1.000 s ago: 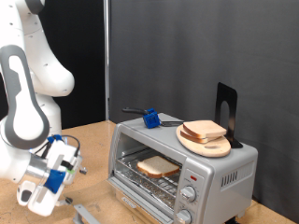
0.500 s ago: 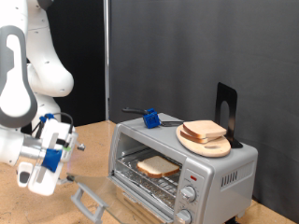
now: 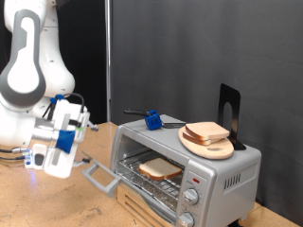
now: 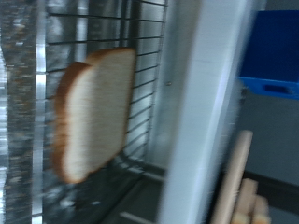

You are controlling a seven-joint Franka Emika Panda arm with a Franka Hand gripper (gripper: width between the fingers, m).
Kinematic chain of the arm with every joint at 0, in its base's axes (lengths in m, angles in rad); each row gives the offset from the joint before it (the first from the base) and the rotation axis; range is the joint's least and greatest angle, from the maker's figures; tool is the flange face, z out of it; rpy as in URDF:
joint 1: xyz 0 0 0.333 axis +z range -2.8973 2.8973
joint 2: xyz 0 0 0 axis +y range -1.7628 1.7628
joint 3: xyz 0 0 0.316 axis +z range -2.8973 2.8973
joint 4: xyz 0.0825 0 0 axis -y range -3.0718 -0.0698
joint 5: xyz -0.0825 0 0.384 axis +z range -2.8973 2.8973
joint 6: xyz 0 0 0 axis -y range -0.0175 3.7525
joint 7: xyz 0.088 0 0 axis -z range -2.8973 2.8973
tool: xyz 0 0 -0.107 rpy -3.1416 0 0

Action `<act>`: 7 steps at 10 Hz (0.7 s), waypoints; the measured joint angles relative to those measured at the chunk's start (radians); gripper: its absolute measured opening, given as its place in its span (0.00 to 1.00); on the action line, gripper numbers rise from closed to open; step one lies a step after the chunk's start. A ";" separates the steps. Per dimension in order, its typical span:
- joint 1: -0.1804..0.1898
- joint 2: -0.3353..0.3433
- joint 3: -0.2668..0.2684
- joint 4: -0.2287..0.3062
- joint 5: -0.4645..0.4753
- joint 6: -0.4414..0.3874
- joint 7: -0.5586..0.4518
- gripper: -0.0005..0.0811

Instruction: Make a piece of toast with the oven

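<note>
Gripper (image 3: 85,123) of white-and-blue plastic, hanging at the exterior view's left of the small boxy silver metal toaster oven (image 3: 186,172), near the handle of its lowered glass door (image 3: 102,176). Nothing seen between the fingers; they stand fully open. Inside, on the thin wire rack (image 3: 151,180), lies the flat pale tan slice of bread with a darker brown crust (image 3: 159,168), well into the cavity; same slice fills the wrist view (image 4: 92,110), soft-looking, rounded at the corners. Door down, so the cavity stands open. Risk, as a judgement: a careless swing of the hand so near that slim metal handle could knock the door or shift the light oven. On the oven's smooth top, a round wooden board (image 3: 208,146) stacked with further slices — loose, and liable to slide if the box is jolted.
</note>
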 joint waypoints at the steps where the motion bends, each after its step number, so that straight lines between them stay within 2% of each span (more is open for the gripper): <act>1: 0.011 -0.038 0.002 -0.009 0.019 -0.037 0.010 1.00; 4: 0.051 -0.172 0.004 -0.051 0.074 -0.125 0.054 1.00; 7: 0.103 -0.312 0.005 -0.107 0.141 -0.150 0.114 1.00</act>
